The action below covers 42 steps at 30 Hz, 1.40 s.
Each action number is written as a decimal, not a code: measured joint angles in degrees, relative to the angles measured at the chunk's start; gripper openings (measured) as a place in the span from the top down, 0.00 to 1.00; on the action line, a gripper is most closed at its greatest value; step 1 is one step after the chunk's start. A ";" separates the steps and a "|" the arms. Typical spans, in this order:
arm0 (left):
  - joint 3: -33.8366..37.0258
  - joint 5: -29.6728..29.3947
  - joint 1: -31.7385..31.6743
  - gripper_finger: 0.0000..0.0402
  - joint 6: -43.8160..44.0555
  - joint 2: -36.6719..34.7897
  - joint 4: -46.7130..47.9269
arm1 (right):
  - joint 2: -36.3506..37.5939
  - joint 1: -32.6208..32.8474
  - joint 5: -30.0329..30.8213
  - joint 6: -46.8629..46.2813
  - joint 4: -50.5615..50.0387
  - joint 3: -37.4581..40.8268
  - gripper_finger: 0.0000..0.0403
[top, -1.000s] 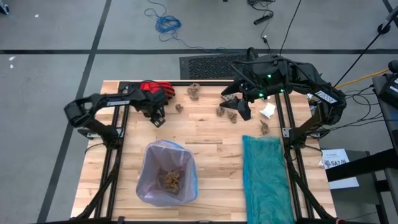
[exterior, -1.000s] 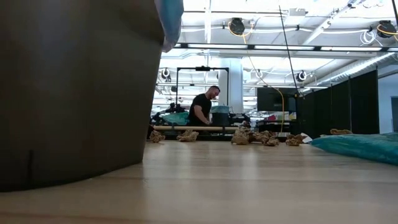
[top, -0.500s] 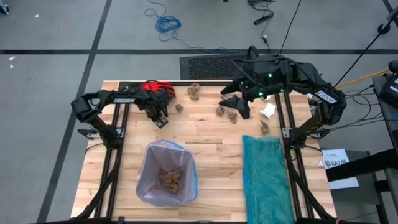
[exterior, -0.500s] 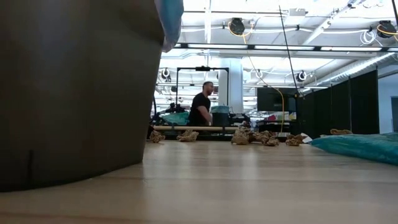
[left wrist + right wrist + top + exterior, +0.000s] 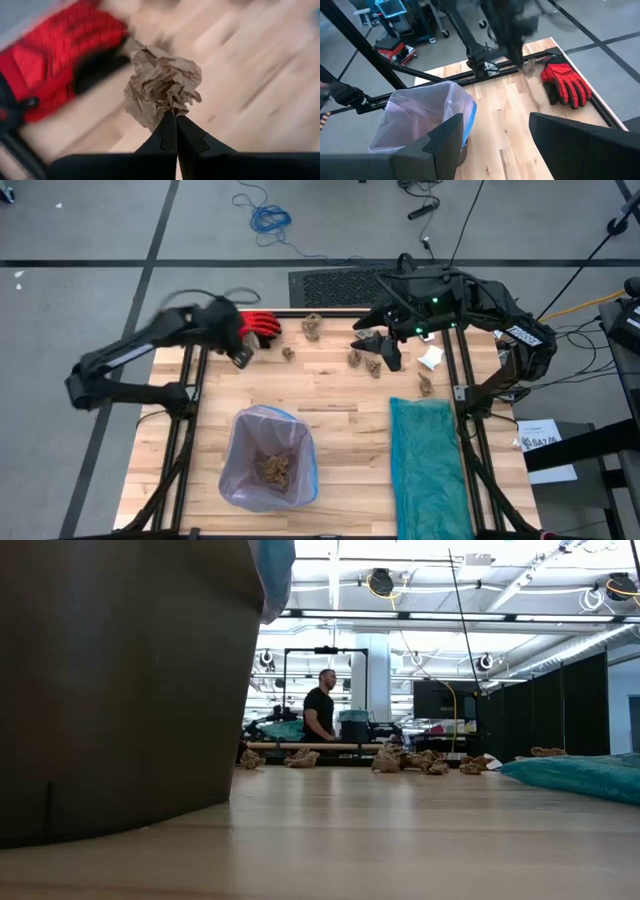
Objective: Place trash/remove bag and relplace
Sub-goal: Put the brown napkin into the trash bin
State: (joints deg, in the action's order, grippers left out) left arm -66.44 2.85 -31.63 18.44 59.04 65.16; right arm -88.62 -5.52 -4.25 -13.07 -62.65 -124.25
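My left gripper (image 5: 240, 357) is at the table's far left, beside the red glove (image 5: 256, 325), shut on a tan crumpled paper lump (image 5: 161, 82) of trash. My right gripper (image 5: 376, 348) stands open over two lumps (image 5: 364, 361) at the far middle. Other lumps (image 5: 312, 327) and a white scrap (image 5: 431, 358) lie on the wood. The bin near the front edge is lined with the pale lilac bag (image 5: 268, 458) (image 5: 422, 117), whose rim folds over the bin's edge. More trash (image 5: 273, 468) lies inside. My left gripper pinches the lump's near edge (image 5: 167, 111) between its two shut fingertips (image 5: 172, 131). The rest of the lump sticks out beyond the fingertips. The lump is clear of the table.
A teal-green plastic bag (image 5: 430, 465) lies flat along the right side. The low view shows the bin's dark wall (image 5: 120, 680) close by, lumps (image 5: 400, 760) at the far edge and a person in the room behind. Bare wood lies between the bin and the lumps.
My left gripper has risen beside the red glove, and the arm has swung quickly and shows blurred. My right arm has kept still.
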 joint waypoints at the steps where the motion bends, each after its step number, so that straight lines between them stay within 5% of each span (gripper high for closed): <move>1: -2.23 0.17 0.63 1.00 1.25 -1.18 2.07 | 0.00 0.00 0.02 0.23 0.14 0.00 0.45; 9: -20.83 4.99 9.24 1.00 9.77 -5.02 2.15 | 0.00 -0.04 0.02 1.09 1.77 0.00 0.45; 15: -28.44 10.90 18.42 1.00 14.27 -2.88 2.02 | 0.00 -0.02 0.00 1.78 1.66 0.00 0.45; 30: -28.46 24.05 43.48 1.00 9.46 13.29 -4.86 | 0.00 0.00 -0.02 1.82 1.52 0.00 0.45; 42: -28.48 21.55 46.76 0.93 12.75 20.52 3.23 | 0.00 0.00 -0.33 3.42 1.01 0.00 0.45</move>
State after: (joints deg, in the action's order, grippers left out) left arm -94.91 24.41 15.14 31.19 79.57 68.39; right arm -88.62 -5.52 -4.58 -9.65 -61.65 -124.25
